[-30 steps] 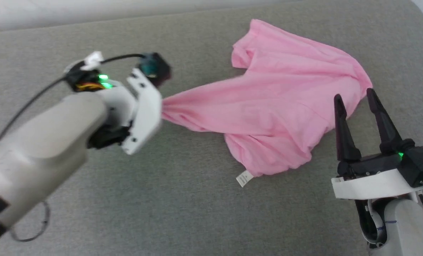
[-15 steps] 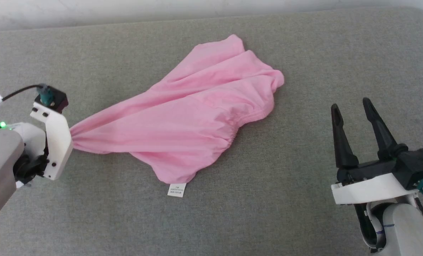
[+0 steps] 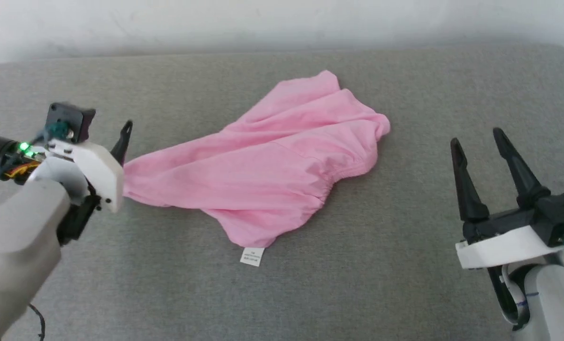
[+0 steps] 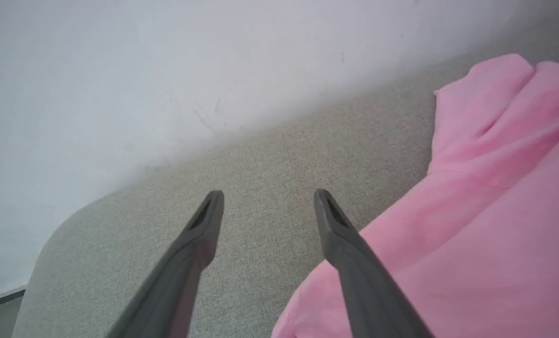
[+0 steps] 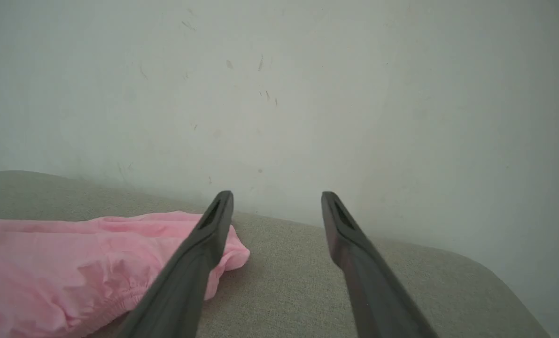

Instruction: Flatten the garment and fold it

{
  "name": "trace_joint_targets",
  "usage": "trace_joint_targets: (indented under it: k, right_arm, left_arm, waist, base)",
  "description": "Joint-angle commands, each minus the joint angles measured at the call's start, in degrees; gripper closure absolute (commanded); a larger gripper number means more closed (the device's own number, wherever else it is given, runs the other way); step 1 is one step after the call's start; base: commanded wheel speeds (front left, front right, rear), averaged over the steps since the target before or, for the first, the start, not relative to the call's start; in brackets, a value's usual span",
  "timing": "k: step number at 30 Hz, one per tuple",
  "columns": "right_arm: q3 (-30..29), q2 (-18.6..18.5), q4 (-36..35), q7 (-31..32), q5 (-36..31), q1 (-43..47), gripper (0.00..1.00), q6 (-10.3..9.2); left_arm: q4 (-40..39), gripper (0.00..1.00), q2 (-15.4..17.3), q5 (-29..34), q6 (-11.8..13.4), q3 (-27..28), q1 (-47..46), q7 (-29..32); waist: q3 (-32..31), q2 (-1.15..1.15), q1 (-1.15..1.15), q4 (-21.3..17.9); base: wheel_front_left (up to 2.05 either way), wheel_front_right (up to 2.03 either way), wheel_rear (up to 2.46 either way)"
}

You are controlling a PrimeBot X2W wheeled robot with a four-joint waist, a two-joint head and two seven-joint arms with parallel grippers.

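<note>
Head view looking down, wrist views low, facing wall (image 5: 279,94), sharing garment (image 3: 263,180)

I can see one small white label (image 3: 252,256) sewn to the near edge of the pink garment (image 3: 263,175). The label lies flat on the grey surface (image 3: 358,284). It has a few tiny dark lines of print on it, but they are too small and blurry for me to read. I cannot read any other words, numbers or signs.
</note>
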Motion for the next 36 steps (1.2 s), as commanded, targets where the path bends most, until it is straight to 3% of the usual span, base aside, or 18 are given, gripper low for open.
trace_joint_targets:
  k: [1, 5, 10, 12, 13, 17, 22, 28, 36]
  right_arm:
    - [1.18, -0.86, 0.46, -0.18, -0.01, -1.54, 0.0, -0.05]
    - [5.86, -4.4, 2.91, -0.18, -0.42, -4.56, 0.0, -0.05]
    - [12.9, -8.99, 6.71, 2.75, 1.72, -10.52, 0.0, -0.05]
    - [16.07, -11.23, 8.19, 5.95, 3.11, -13.17, 0.0, -0.05]
    - [16.07, -11.23, 8.19, 5.95, 3.11, -13.17, 0.0, -0.05]
    - [22.71, -15.87, 10.84, 13.81, 7.15, -19.48, 0.0, -0.05]
    - [32.91, -21.1, 13.95, 26.62, 16.13, -28.17, 0.0, -0.05]
    - [43.01, -24.08, 18.69, 41.97, 28.99, -38.09, 0.0, -0.05]
    - [49.19, -22.78, 29.66, 49.0, 38.49, -44.23, 0.0, -0.05]
  left_arm:
    - [-1.16, 0.0, -0.86, 0.88, 2.69, 1.25, 2.29, -4.64]
    - [-6.16, 0.0, -2.01, 3.57, 9.82, 6.2, 5.72, -8.68]
    - [-19.92, 0.0, -3.78, 14.19, 18.65, 20.93, 14.81, -8.79]
    - [-24.42, 0.0, -4.97, 18.41, 20.85, 26.56, 19.67, -8.8]
    - [-24.42, 0.0, -4.97, 18.41, 20.85, 26.56, 19.67, -8.8]
    - [-31.87, 0.0, -8.28, 26.22, 23.66, 36.92, 28.54, -8.81]
    - [-37.12, 0.0, -13.59, 32.9, 23.12, 46.08, 37.3, -8.81]
    - [-38.12, 0.0, -19.88, 37.84, 18.93, 51.08, 42.12, -8.81]
    - [-36.92, 0.0, -26.26, 43.28, 13.11, 54.03, 40.89, -8.81]
  waist:
    - [-1.53, 0.0, 0.01, 1.76]
    - [-1.73, 0.0, 0.01, 2.76]
    - [-1.22, 0.0, 0.01, 4.13]
    - [-0.86, 0.0, 0.01, 4.56]
    - [-0.86, 0.0, 0.01, 4.56]
    - [-0.07, 0.0, 0.01, 5.33]
    - [1.04, 0.0, 0.01, 6.39]
    - [3.17, 0.0, 0.01, 8.41]
    - [6.32, 0.0, 0.01, 11.74]
  base:
    - [0.0, 0.0, 0.0]
    - [0.0, 0.0, 0.0]
    - [0.0, 0.0, 0.0]
    - [0.0, 0.0, 0.0]
    - [0.0, 0.0, 0.0]
    - [0.0, 0.0, 0.0]
    - [0.0, 0.0, 0.0]
    - [0.0, 0.0, 0.0]
    - [0.0, 0.0, 0.0]
